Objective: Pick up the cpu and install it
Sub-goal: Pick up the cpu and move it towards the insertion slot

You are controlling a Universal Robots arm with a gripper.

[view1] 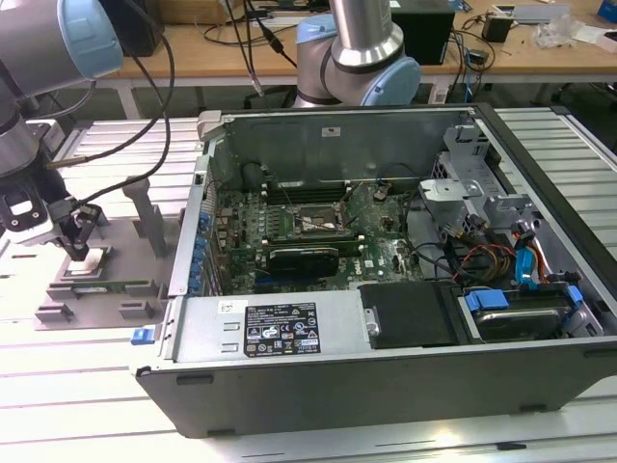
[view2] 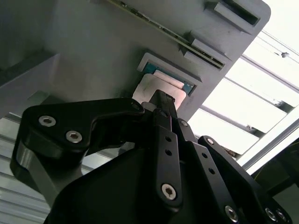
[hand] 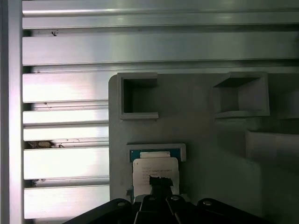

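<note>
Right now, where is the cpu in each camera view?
Exterior view: cpu on the grey holder, exterior view's left, under the gripper.
First wrist view: cpu in the holder's recess, at the gripper.
Second wrist view: same recess, past the gripper.
Shared landmark: the grey holder.

arm (view1: 39, 48): silver-grey tube, light-blue rounded joint cap | cables (view1: 169, 116): black, thin, running beside the arm | gripper (view2: 161, 100): matt black in the second wrist view — angular link plates, round silver screws with hex sockets
</note>
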